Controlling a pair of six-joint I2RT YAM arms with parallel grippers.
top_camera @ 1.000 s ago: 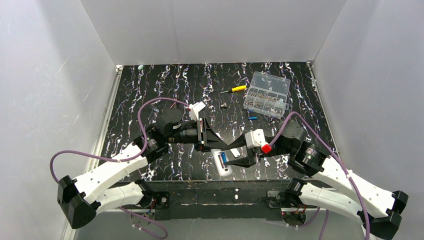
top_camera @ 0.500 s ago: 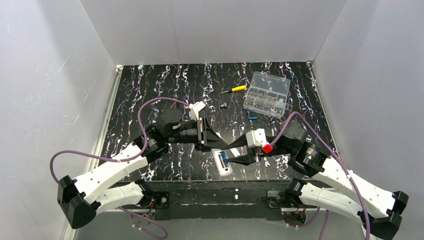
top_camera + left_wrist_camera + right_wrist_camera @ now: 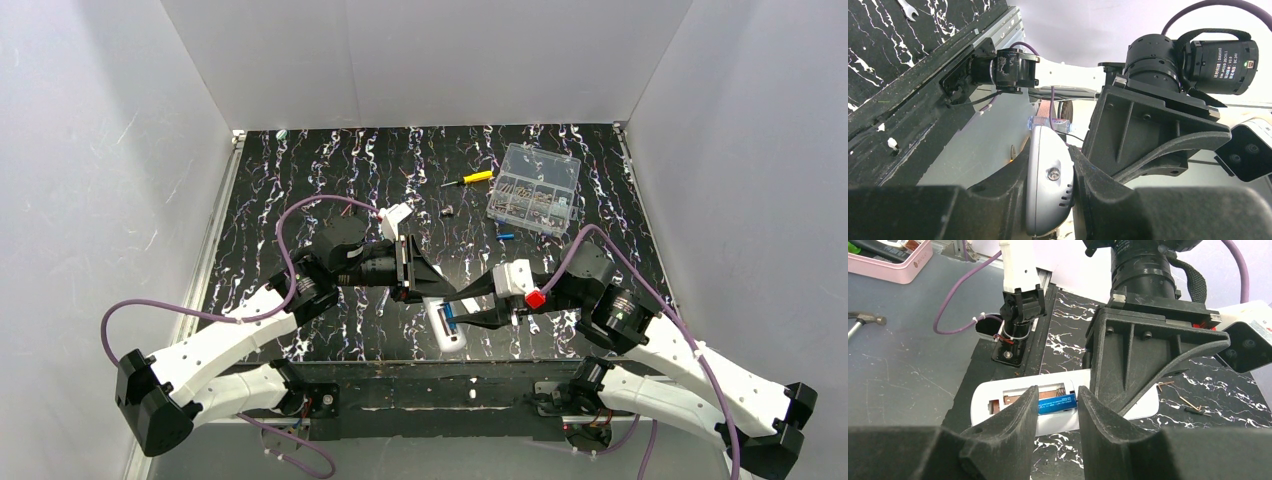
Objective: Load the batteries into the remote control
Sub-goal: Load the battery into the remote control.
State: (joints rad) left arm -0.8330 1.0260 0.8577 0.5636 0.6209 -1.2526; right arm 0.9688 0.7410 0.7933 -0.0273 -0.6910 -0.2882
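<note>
Now right fingers (image 3: 1015,422) hang lower over battery (image 3: 1057,403).

The right pincer (image 3: 463,311) has dipped lower and reached further left, closer over the remote control (image 3: 451,341).

Our right gripper (image 3: 1057,394) filled the 6 o'clock edge, its two black fingers (image 3: 1018,425) standing apart. In the gap we saw a blue battery (image 3: 1057,403) lying lengthwise in the open compartment of the white remote control (image 3: 993,405), with a coil spring (image 3: 1060,389) just at its 12 o'clock. We could not tell whether the fingers touched the battery. The left gripper (image 3: 1105,392) met the remote at the battery's 3 o'clock, above the black marbled table (image 3: 1068,342). A pink case (image 3: 888,267) sat at 10 o'clock and a hammer (image 3: 868,319) at 9 o'clock.
</note>
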